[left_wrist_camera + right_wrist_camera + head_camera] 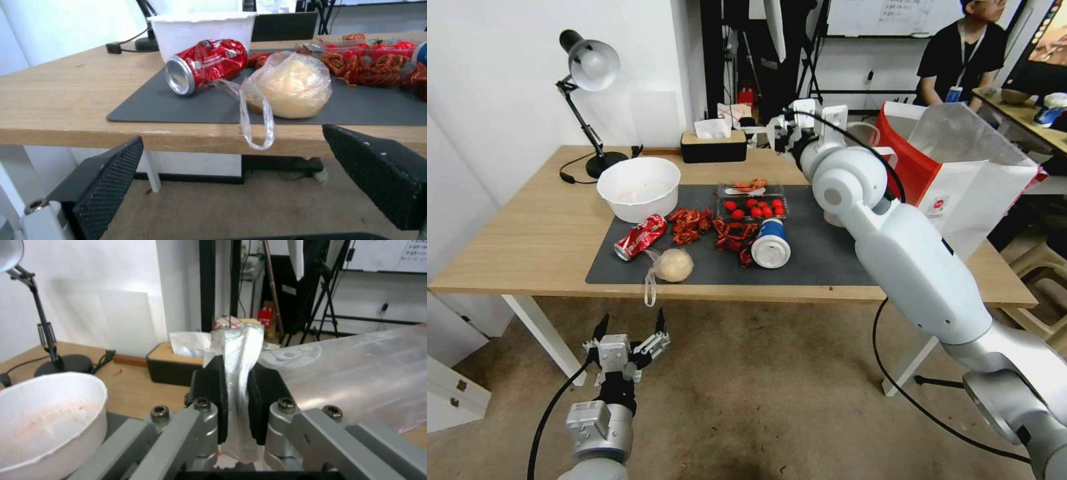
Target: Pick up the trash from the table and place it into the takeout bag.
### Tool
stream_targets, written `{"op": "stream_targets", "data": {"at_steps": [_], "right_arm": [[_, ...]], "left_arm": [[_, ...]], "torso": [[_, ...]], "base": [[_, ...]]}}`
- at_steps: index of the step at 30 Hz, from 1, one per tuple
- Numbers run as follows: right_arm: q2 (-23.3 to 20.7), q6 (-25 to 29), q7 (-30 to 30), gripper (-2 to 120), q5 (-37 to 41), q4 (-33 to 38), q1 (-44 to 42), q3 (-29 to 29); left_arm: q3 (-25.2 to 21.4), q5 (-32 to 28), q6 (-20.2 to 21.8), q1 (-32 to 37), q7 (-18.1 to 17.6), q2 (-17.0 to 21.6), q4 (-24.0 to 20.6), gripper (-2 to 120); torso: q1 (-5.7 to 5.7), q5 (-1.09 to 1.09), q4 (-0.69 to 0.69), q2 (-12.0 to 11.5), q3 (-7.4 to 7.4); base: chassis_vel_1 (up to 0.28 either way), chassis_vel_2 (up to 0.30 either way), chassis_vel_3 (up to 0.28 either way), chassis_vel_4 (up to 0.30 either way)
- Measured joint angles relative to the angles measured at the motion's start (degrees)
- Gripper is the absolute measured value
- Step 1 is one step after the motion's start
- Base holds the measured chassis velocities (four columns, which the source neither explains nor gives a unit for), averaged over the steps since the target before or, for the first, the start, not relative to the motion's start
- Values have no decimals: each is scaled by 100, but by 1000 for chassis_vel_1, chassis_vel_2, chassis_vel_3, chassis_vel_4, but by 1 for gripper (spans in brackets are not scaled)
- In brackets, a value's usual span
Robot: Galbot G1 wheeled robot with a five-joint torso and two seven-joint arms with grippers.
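On the table's dark mat lie a crushed red soda can, a clear bag with a beige lump, a blue-and-white paper cup on its side and a clear plastic container of tomatoes. My left gripper hangs open in front of the table's front edge, facing the lump bag. My right gripper is over the table's back edge, shut on a strip of silvery clear plastic. The red-and-white takeout bag stands at the right end.
A white bowl, a desk lamp and a black tissue box stand toward the back. Red crayfish shells litter the mat. A broad silvery sheet spreads beside my right gripper. Bare floor lies under my left arm.
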Motion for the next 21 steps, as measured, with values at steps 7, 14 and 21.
{"op": "stream_targets", "data": {"at_steps": [7,14,21], "right_arm": [[-14,34,40,8,-113,-45,205,52],[-177,-43,536,8,-533,-61,419,260],[-585,-75,1287,8,-283,66,464,543]], "left_arm": [[-14,-10,-9,2,-6,-5,-5,100],[-29,-28,-14,2,-10,26,-19,100],[-1,-28,-14,-3,-10,20,-27,100]], "torso": [[0,0,1,0,0],[0,0,0,0,0],[-1,0,0,0,0]], "base": [[0,0,0,0],[0,0,0,0],[0,0,0,0]]}}
